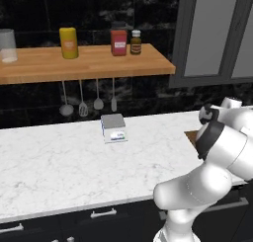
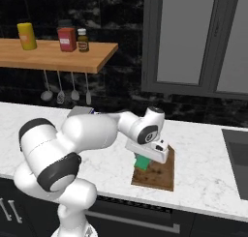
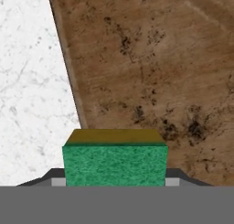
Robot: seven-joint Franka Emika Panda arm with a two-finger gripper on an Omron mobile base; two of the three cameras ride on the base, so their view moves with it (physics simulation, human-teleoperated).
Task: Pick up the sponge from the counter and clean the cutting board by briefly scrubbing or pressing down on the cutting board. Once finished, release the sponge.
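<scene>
- Gripper [image 2: 143, 164] is hanging over the cutting board [image 2: 160, 175], pinching the sponge [image 2: 142, 162] between its fingers.
- In the hand view the sponge [image 3: 114, 163] is sitting btwn the finger tips, green face toward the camera, yellow-orange layer on the far side.
- Whether the sponge is touching the board – can't tell.
- Board [image 3: 155, 77] is lying flat on the counter [image 2: 203, 168] near its front edge, dark-brown grain w/ dark specks; white marble is showing beside the board's edge.
- Grey-white scale [image 1: 113, 128] is sitting further back on the counter, w/ a small display on its front; nothing readable.
- Wall shelf [image 1: 84, 63] is carrying a yellow canister [image 1: 68, 42], a red container [image 1: 118, 42] and a small brown bottle [image 1: 136, 42]; labels too small to read.
- Utensils [image 1: 89, 100] are hanging under the shelf.
</scene>
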